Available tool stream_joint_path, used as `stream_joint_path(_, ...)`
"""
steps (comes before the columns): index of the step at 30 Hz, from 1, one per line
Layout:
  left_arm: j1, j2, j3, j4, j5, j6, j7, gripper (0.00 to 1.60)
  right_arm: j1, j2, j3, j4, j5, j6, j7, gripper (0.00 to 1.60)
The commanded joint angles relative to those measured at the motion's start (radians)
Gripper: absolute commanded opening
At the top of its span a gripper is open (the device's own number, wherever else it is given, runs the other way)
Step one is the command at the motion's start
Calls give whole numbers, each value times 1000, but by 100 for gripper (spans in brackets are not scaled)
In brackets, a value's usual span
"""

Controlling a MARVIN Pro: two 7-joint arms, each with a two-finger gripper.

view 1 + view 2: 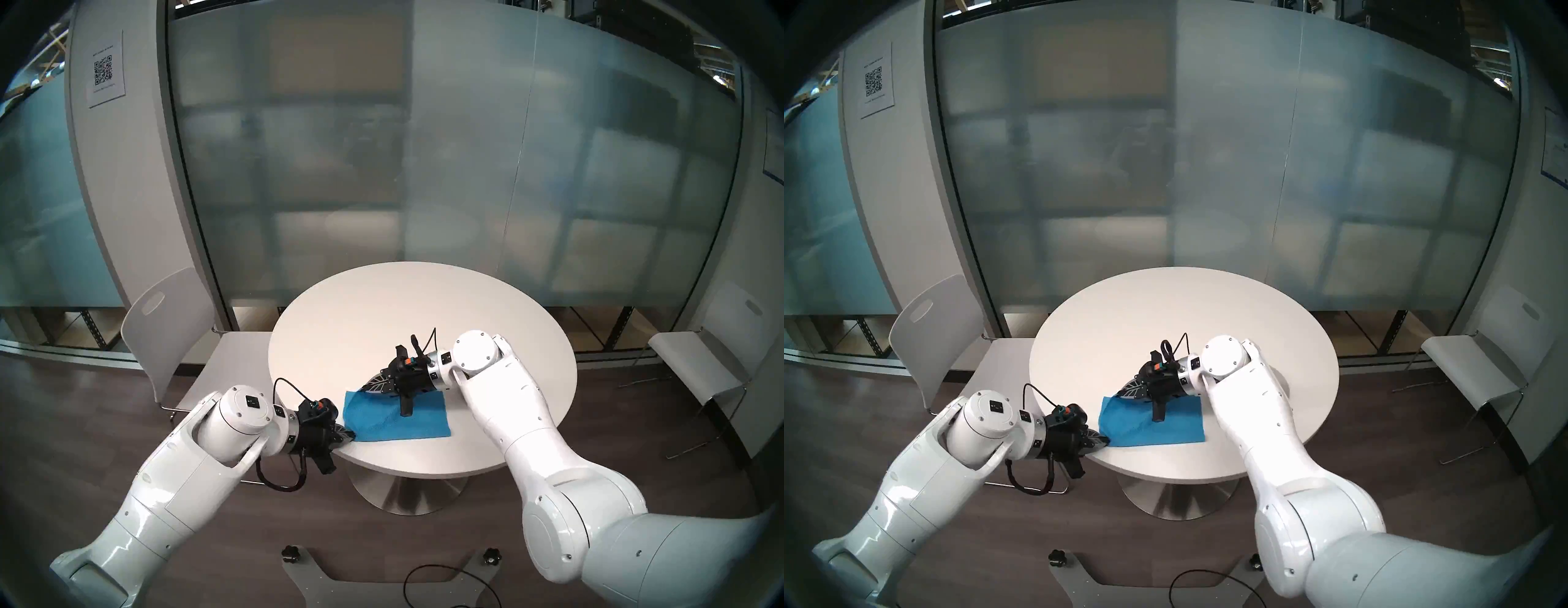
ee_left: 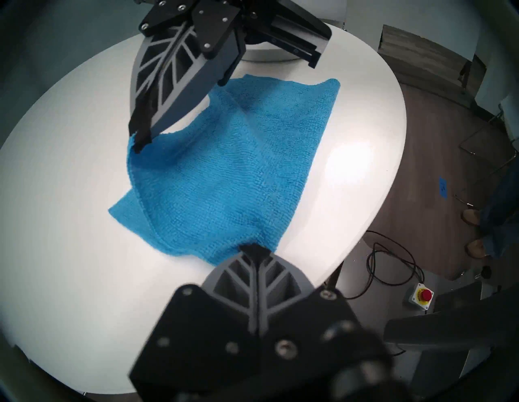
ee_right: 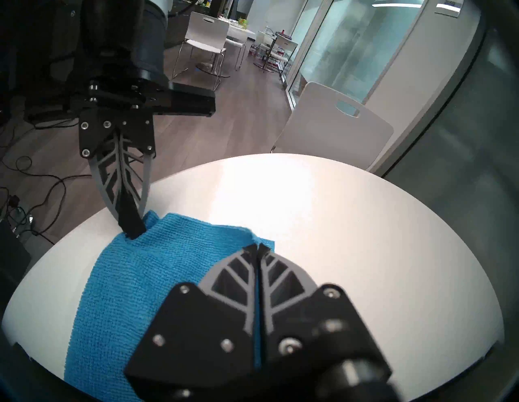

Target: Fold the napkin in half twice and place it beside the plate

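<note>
A: where's the napkin (image 1: 396,418)?
B: on the round table (image 1: 424,314), near edge, left of centre. Far half of the table bare

A: grippers?
B: left gripper (image 1: 348,434) at the napkin's near-left corner, at the table edge, pinched on that corner. Right gripper (image 1: 368,386) over the napkin's far-left part, pinched on the far edge; that edge is raised off the table

A: plate?
B: only a bit of plate (image 2: 266,54) shows in the left wrist view, behind the right gripper, beyond the napkin

A: around the table?
B: a chair (image 1: 169,339) to the left, another chair (image 1: 704,365) to the right, glass wall (image 1: 424,148) behind
</note>
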Motion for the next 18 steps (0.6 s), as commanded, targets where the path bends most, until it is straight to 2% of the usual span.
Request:
stream_joint_path(1,-9,1,-1,-8,1,3,-2,0,57,-19,-1,14,4,-22,-17,61)
stream_joint_path(2,-9,1,-1,-9,1,4,-2,0,58,-18,-1,14,5,-23,-16,69)
stream_joint_path(18,16,6,-3,-28,1,8,2,0,99,-30,-18,93,-12,-42,-55,72)
